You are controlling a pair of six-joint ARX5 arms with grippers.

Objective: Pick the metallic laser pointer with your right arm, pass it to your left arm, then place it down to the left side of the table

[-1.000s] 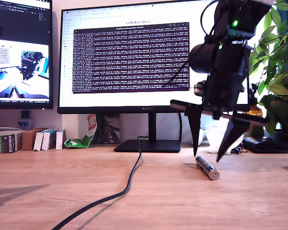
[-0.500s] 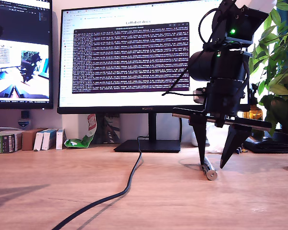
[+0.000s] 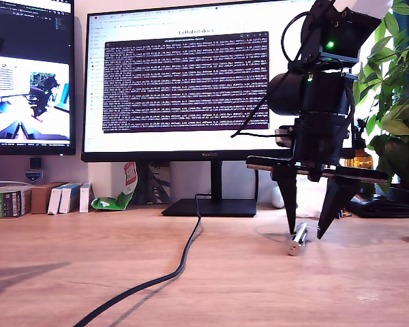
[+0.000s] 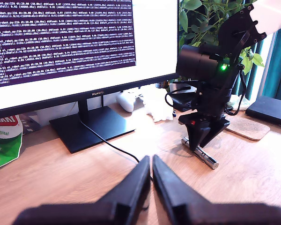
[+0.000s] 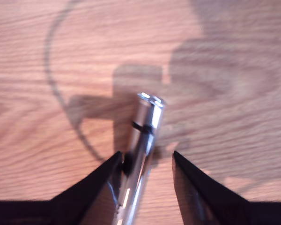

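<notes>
Lowered since a second ago, my second end effector (image 3: 305, 235) now straddles the metallic laser pointer (image 3: 298, 239), which has swung to a new angle on the desk (image 3: 88, 272) at the exterior view's right. Behind it a large monitor (image 3: 184, 82) fills the wall side with terminal text, its black cable (image 3: 157, 279) trailing forward across the wood. A leafy plant (image 3: 395, 88) stands at the exterior view's right edge. My second end effector's fingers (image 5: 98, 180) are spread, one touching the pointer's silver barrel (image 5: 143, 140), the other just apart from it. My first end effector (image 4: 151, 180) hangs well apart from the pointer, its fingers pressed together and holding nothing, looking across at the second arm (image 4: 210, 84).
</notes>
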